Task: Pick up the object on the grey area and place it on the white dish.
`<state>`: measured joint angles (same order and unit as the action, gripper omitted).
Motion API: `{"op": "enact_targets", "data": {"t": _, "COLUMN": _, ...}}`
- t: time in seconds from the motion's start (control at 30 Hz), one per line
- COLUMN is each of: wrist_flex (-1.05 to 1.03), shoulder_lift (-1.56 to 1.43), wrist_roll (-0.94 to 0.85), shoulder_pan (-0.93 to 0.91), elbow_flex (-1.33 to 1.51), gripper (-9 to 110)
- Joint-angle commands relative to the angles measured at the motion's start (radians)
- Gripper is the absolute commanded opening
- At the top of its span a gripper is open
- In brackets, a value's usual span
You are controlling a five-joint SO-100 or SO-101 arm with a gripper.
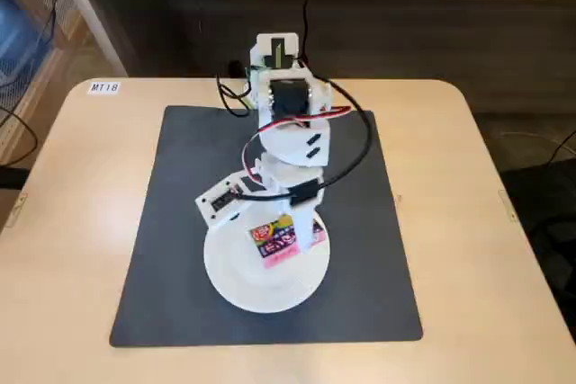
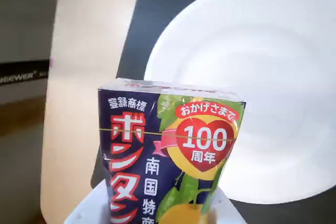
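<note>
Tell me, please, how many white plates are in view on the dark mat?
1. The white plate lies on the dark mat, near its front edge in the fixed view, under the end effector holding the candy packet. None seems hidden.

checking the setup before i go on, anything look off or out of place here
Nothing stands out. The white dish sits flat and intact on the grey mat, which lies square on the table. The claw holds the candy box over the dish, undamaged.
</note>
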<state>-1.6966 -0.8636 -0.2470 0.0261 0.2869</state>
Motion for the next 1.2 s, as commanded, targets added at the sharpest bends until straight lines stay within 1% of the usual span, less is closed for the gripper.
{"op": "enact_targets", "data": {"t": 0.0, "wrist_flex": -0.002, "shoulder_lift": -0.115, "wrist_roll": 0.091, "shoulder_pan": -0.023, "elbow_flex": 0.064, "gripper": 12}}
{"op": "enact_targets", "data": {"t": 0.13, "wrist_flex": -0.002, "shoulder_lift": -0.149, "wrist_roll": 0.16, "shoulder_pan": -0.035, "elbow_flex": 0.181, "gripper": 12}}
{"op": "enact_targets", "data": {"t": 0.37, "wrist_flex": -0.002, "shoulder_lift": -0.155, "wrist_roll": 0.19, "shoulder_pan": -0.038, "elbow_flex": 0.318, "gripper": 10}}
{"op": "enact_targets", "data": {"t": 0.67, "wrist_flex": -0.002, "shoulder_lift": -0.044, "wrist_roll": 0.189, "shoulder_pan": -0.023, "elbow_flex": 0.331, "gripper": 5}}
{"op": "enact_targets", "data": {"t": 0.77, "wrist_flex": -0.002, "shoulder_lift": 0.0, "wrist_roll": 0.195, "shoulder_pan": -0.023, "elbow_flex": 0.331, "gripper": 6}}
{"op": "enact_targets", "data": {"t": 1.03, "wrist_flex": -0.002, "shoulder_lift": 0.025, "wrist_roll": 0.155, "shoulder_pan": -0.017, "elbow_flex": 0.33, "gripper": 33}}
{"op": "enact_targets", "data": {"t": 1.17, "wrist_flex": -0.002, "shoulder_lift": -0.02, "wrist_roll": 0.16, "shoulder_pan": -0.012, "elbow_flex": 0.331, "gripper": 39}}
